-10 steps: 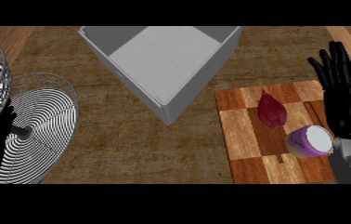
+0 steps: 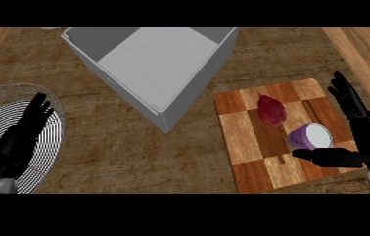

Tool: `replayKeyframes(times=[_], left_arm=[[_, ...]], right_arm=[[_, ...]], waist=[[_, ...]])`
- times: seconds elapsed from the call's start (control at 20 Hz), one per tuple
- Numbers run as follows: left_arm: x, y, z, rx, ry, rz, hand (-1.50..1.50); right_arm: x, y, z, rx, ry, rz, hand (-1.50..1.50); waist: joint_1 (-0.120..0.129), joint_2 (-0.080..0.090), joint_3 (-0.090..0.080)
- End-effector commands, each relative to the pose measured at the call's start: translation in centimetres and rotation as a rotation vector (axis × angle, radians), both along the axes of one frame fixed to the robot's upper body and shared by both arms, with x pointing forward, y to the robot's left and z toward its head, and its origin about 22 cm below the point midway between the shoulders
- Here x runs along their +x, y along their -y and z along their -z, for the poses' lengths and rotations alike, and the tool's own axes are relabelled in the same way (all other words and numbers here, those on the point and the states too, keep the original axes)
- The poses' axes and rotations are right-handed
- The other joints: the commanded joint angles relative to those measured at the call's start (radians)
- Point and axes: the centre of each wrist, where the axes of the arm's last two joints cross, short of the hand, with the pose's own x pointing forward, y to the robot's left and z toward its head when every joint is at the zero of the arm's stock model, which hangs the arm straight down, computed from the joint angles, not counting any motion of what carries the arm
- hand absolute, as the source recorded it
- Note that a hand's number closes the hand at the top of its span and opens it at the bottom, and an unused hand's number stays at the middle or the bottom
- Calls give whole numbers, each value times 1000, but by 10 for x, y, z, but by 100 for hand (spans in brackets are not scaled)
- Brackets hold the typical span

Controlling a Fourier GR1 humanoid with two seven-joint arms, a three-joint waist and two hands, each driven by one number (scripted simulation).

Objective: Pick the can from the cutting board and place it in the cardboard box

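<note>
Closest to us, our right hand [image 2: 339,132] comes in at the right edge, thumb poking across the cutting board [image 2: 249,132] just below the can [image 2: 310,136] and fingers straight up past its far side, so it's open around the can but not curled onto it. The can, purple with a pale round top, sits on the board's near right part. Our left hand [image 2: 22,137] rests open at the left edge, fingers up, over a round black-and-white striped plate [image 2: 51,152]. The board is a wood checker pattern, with a dark red, pointy lump [image 2: 271,110] just past the can. Farther back on the brown grainy tabletop [image 2: 145,156] sits the grey, square, open-topped cardboard box [image 2: 184,100].
</note>
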Motion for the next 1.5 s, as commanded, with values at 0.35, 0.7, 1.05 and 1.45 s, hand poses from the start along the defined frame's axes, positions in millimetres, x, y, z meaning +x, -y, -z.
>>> replayKeyframes(times=[0.35, 0.7, 1.05, 1.45], left_arm=[[18, 64, -15, 14, 121, 321, 0], [15, 69, -10, 15, 121, 341, 0], [33, 80, -26, 30, 142, 372, 0], [39, 93, -27, 29, 132, 428, 0]], right_arm=[[-44, 49, -25, -783, 142, -128, -150], [-73, 34, -61, -831, -44, -213, -150], [-81, 19, -90, -821, -207, -261, -150], [-87, 10, -83, -743, -271, -154, -150]], waist=[[-27, -5, 16], [-18, -8, 12], [6, 3, 14], [70, 12, 17]])
